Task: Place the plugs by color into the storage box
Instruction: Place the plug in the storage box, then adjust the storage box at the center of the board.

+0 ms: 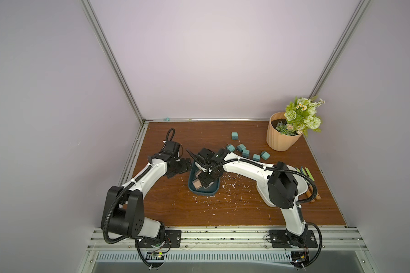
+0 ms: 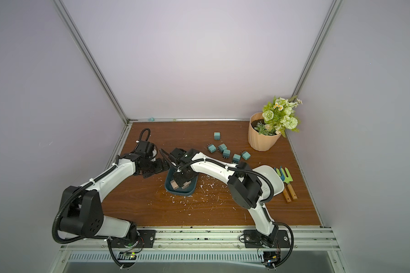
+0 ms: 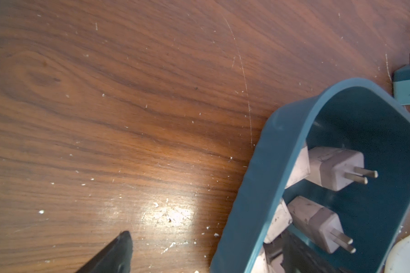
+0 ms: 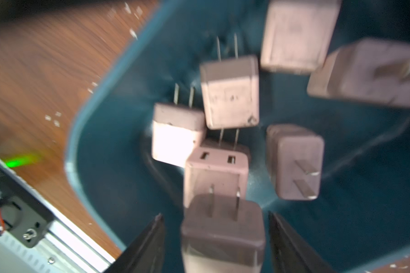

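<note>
The right claw hangs inside the box with its grip released. Both black fingers stand clear of a pink plug between them, with a thin gap on either side and the prongs pointing away from the wrist. That view is blurred, and I cannot tell whether this plug rests on the ones below. Seven more pink plugs lie tumbled on the box floor beyond it, some touching. In both top views the claw's body covers most of the box, and only a pink plug or so shows at the near left corner. The left claw sits at the box's far left rim, spread wide and grasping nothing. In the left wrist view, one of its fingers is over bare table just outside the box wall. Six teal plugs lie on the table beyond the box's far right side in a loose cluster, with one farther off. White scraps dot the table around the box's near side.
</note>
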Robot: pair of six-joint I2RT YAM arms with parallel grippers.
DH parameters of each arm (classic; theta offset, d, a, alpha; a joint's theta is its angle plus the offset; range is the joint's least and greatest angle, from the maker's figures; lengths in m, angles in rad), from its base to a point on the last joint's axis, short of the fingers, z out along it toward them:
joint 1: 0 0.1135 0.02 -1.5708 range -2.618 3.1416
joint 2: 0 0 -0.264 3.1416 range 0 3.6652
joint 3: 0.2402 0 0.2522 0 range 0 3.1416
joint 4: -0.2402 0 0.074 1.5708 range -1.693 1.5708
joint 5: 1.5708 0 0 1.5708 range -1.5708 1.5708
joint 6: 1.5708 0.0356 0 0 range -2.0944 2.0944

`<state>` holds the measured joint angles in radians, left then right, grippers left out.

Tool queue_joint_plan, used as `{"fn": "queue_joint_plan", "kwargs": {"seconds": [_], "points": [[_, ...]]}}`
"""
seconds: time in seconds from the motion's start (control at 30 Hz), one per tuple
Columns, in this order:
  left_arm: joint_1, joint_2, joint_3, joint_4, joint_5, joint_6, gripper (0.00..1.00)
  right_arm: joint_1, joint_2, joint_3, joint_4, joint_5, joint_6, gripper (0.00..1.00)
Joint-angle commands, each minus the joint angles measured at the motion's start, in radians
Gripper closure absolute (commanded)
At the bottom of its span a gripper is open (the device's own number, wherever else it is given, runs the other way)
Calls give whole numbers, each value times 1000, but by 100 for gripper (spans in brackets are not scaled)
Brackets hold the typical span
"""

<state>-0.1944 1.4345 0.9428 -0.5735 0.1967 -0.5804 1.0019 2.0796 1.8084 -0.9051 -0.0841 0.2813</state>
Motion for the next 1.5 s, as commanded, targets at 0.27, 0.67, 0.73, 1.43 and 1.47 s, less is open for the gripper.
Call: {"fn": "queue_joint_plan", "kwargs": {"seconds": [0.27, 0.67, 0.73, 1.43, 1.47], "points": [[7, 1, 27, -11, 12, -6, 1, -60, -173, 144, -109, 74, 60, 19], [-76, 134, 128, 8, 32, 9, 1, -231, -362, -147, 11, 17, 128, 19], [-76, 164, 136, 19, 38, 13, 1, -239, -379, -181, 18, 18, 134, 19], [60, 403, 266, -8, 4, 75, 2, -293, -469, -297, 14, 39, 145, 18], [67, 397, 259, -9, 1, 78, 2, -298, -469, -298, 14, 41, 142, 18]]}}
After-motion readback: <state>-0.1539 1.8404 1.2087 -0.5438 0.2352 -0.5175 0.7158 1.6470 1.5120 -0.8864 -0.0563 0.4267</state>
